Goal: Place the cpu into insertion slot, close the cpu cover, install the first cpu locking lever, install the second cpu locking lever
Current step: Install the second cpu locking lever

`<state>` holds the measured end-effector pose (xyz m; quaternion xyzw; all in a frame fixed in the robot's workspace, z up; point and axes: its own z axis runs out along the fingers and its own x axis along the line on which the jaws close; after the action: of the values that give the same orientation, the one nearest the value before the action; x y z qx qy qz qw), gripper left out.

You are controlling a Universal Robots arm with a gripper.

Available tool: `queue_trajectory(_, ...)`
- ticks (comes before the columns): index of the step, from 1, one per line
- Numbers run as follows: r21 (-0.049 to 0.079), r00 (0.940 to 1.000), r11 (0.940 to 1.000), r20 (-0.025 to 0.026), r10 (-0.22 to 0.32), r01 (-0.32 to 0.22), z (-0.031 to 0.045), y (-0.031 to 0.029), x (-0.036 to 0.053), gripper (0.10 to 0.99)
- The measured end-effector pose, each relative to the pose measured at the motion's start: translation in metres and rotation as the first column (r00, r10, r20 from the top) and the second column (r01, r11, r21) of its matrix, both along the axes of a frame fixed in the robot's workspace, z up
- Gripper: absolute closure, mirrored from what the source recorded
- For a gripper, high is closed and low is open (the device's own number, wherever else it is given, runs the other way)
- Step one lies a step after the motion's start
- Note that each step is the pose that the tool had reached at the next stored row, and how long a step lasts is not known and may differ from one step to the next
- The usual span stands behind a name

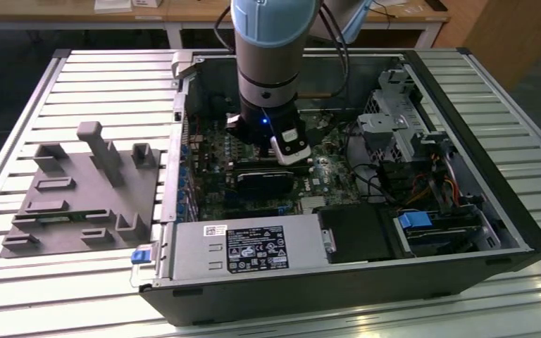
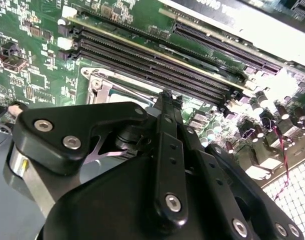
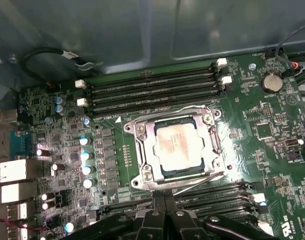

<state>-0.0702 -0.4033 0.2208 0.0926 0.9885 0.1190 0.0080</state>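
Computer case (image 1: 496, 232): I see it lying open on the slatted bench, with the motherboard (image 3: 272, 135) flat inside and my arm reaching down into it.
Grey fixture (image 1: 82, 190): it sits outside the case, toward the exterior view's left; I can't make out anything resting in it.
Insertion slot (image 3: 142, 150): it sits between the two banks of memory slots (image 3: 152, 92); the cpu (image 3: 178, 146) already lies seated flat in it.
Cpu cover (image 3: 212, 137): I judge it is down, its frame ringing the chip.
Locking levers (image 3: 192, 184): thin wire rods run along the socket's edges; I can't tell whether either is hooked.
Gripper (image 3: 165, 204): I have it low, just beside the socket's edge, fingers pressed together with nothing between them.
Step in hand: I judge the lever work, since chip and cover look done.
Next move: it calls for a closed fingertip catching a lever end cleanly, then pushing down and sideways under its hook without scraping the board.
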Motion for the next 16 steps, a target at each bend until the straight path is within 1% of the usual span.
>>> queue_trajectory(2, 0.009, 1.0, 1.0, 0.0, 0.0, 0.0, -0.0005, -0.002, 0.0, 0.984)
queue_trajectory(5, 0.016, 1.0, 0.9999, -0.0001, 0.001, -0.001, -0.0014, -0.0062, 0.0, 0.984)
queue_trajectory(10, 0.049, 1.0, 0.9988, 0.0, 0.002, -0.002, -0.0043, -0.0117, 0.0, 0.984)
queue_trajectory(16, 0.091, 1.0, 0.9958, 0.0001, 0.004, -0.004, -0.0091, -0.017, -0.0016, 0.984)
